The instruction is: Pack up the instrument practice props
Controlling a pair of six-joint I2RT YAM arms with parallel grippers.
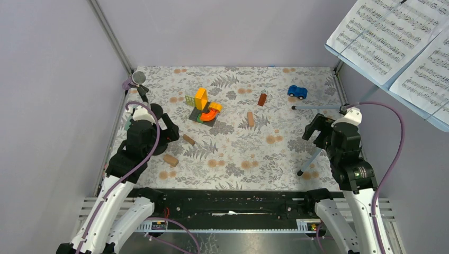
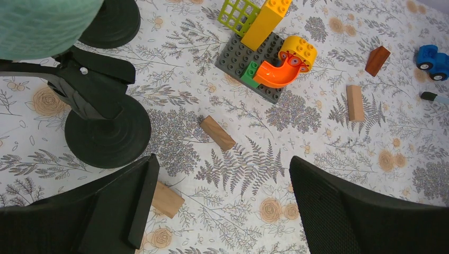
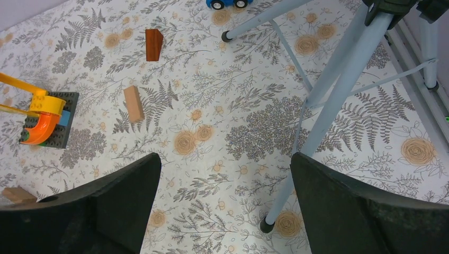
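White sheet-music pages (image 1: 392, 37) lie on the pale blue music rack at the upper right. Its tripod legs (image 3: 339, 84) spread over the floral cloth. My right gripper (image 3: 225, 201) (image 1: 317, 129) hangs open above the cloth, and one leg's foot (image 3: 266, 225) shows just inside its right finger. At the left, the mint-green microphone (image 2: 42, 24) sits in a black holder with a round base (image 2: 108, 132). A second round base (image 2: 114, 21) stands behind it. The purple microphone (image 1: 138, 79) is at the far left. My left gripper (image 2: 222, 206) (image 1: 169, 128) is open and empty, right of the nearer base.
Small wooden blocks (image 2: 218, 133) (image 2: 167, 200) (image 3: 133, 103) (image 3: 154, 44) lie scattered on the cloth. A toy-brick build (image 1: 205, 108) stands in the middle and a blue toy car (image 1: 297, 92) at the back right. Grey walls close the left, back and right sides.
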